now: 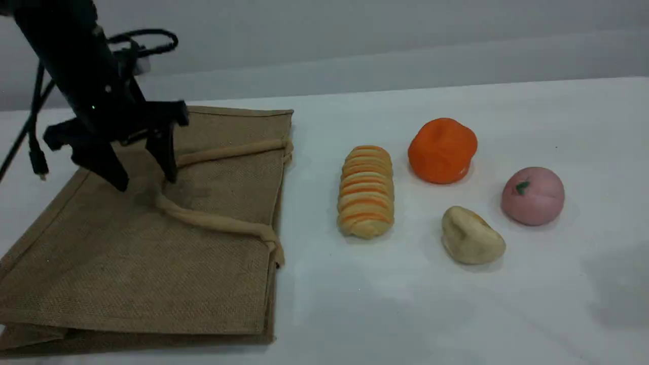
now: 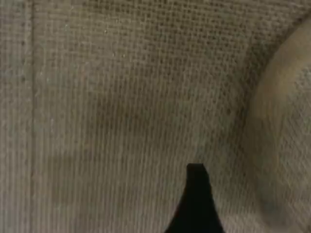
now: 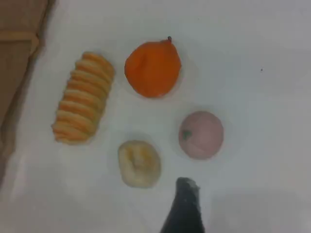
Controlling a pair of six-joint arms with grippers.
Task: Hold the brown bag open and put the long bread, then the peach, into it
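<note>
Scene view: my left tool [image 1: 147, 183] hangs over the brown bag [image 1: 152, 263], jaws spread and empty, tips beside a beige handle [image 1: 218, 222]. The bag lies flat on the desk [image 1: 405, 304]. My right tool [image 3: 187, 194] appears only in its own wrist view, one fingertip; released, holding nothing. Below it: the long bread [image 3: 82, 98], the peach [image 3: 201, 134], an orange fruit [image 3: 153, 68], a pale lumpy piece [image 3: 139, 163], all apart. Left wrist view shows weave, a fingertip and a handle.
</note>
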